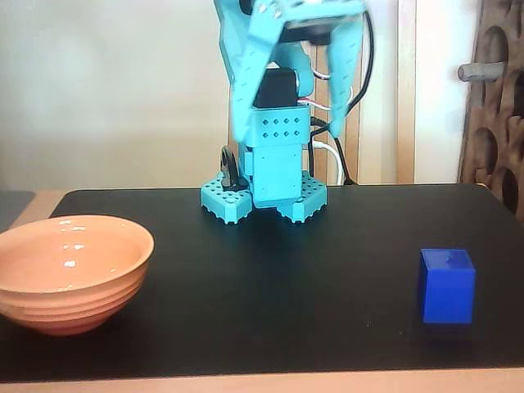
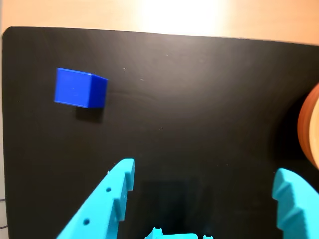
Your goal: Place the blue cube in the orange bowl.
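- On the black mat (image 1: pixel 270 303), far over to the right in the fixed view, the blue cube (image 1: pixel 447 286) sits flat and upright, alone, with nothing touching it.
- In the wrist view the same cube (image 2: pixel 79 88) lies toward the upper left, well apart from the gripper, casting a small shadow on the mat just below it.
- At the opposite end of the mat in the fixed view, the orange bowl (image 1: pixel 72 270) stands upright on the left, its ridged outer wall and glossy inside both showing; it holds nothing.
- The wrist view catches only a sliver of the bowl (image 2: pixel 310 124) at the right edge.
- Cube and bowl are well apart, with bare mat between them.
- The gripper (image 2: pixel 207 181) hangs above the mat in the wrist view with its two turquoise jaws spread wide and nothing between them.
- The arm's turquoise base (image 1: pixel 264 192) stands at the back middle of the mat in the fixed view, the arm folded above it and running off the top edge.
- A pale wooden tabletop (image 2: pixel 164 15) shows beyond the mat's edge.
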